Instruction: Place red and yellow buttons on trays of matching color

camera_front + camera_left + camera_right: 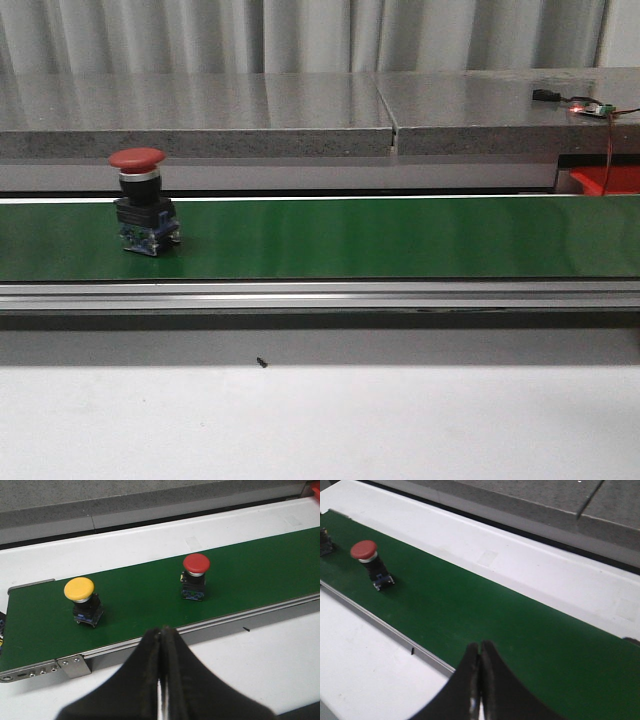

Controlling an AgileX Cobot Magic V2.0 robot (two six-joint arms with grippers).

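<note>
Both my grippers, left (161,632) & right (480,647), are hanging closed w/ nothing held while red button (143,203) is standing upright nr the belt's (400,240) left end, yellow button (84,601) beyond it; prob light, rigid, top-heavy, so I'm planning to pinch the black body under the cap.

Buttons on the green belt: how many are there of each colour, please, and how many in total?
Red button: 1
Yellow button: 1
Total: 2, both standing upright on the green belt; the yellow one's cap shows only in the left wrist view.
</note>
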